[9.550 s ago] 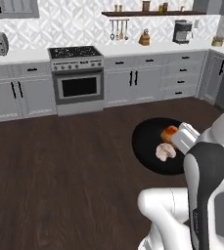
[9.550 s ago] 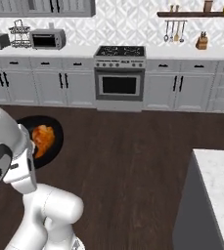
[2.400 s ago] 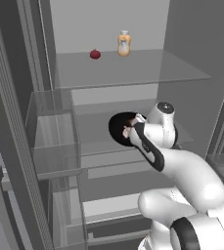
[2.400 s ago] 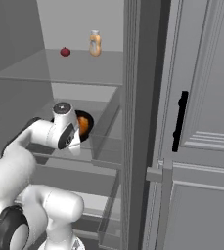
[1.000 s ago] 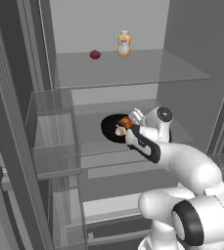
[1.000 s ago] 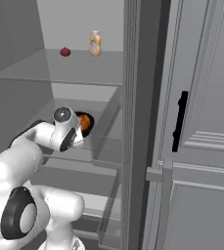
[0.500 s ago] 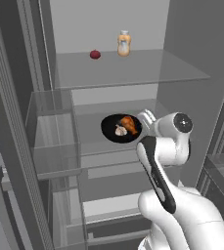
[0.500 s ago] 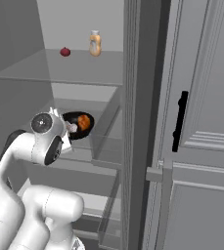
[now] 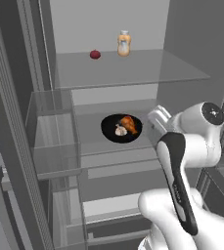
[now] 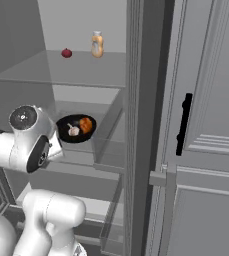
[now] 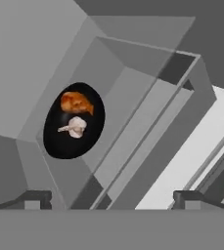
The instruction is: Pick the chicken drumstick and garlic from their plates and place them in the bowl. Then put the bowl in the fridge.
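Observation:
The black bowl [image 9: 110, 125] rests on the middle glass shelf inside the fridge [image 9: 182, 53]. In it lie the orange-brown chicken drumstick [image 9: 128, 123] and the pale garlic [image 9: 120, 130]. From the right base view the bowl [image 10: 65, 125] holds the drumstick [image 10: 86, 124] and garlic [image 10: 74, 131] side by side. My gripper [image 11: 111, 197] is open and holds nothing, drawn back from the bowl [image 11: 64, 144], with the drumstick [image 11: 76, 103] and garlic [image 11: 75, 127] well ahead of it. The plates are out of view.
On the upper glass shelf stand a small red fruit [image 9: 95, 54] and an orange bottle [image 9: 124, 43]. A clear bin [image 9: 52, 132] sits left of the bowl. A grey door with a black handle [image 10: 183, 125] stands at the right.
My hand has pulled back out of the fridge and away from the bowl. The bowl stays on the shelf with the drumstick and garlic in it.

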